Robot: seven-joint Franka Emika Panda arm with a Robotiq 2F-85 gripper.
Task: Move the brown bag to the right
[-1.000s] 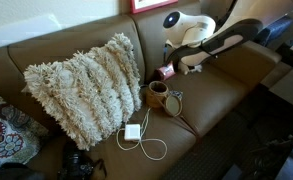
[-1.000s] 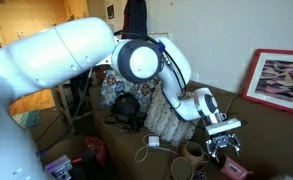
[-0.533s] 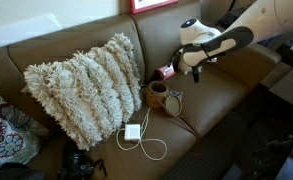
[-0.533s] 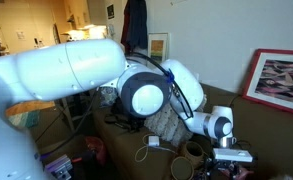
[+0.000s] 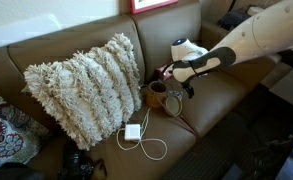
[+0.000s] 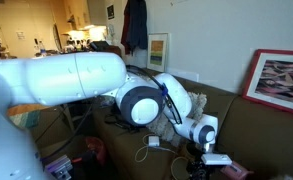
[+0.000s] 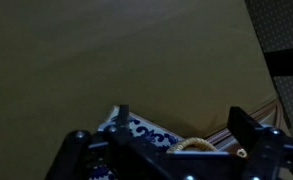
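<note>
- End effector [image 5: 178, 80], fingers [image 7: 244, 122] spread wide, hangs just at 2 o'clock of the brown bag [image 5: 158, 96].
- Shaggy cream pillow [image 5: 86, 85] lies at the bag's 9 o'clock.

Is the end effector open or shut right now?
Open: in the wrist view the end effector shows its two fingers standing far apart.
</note>
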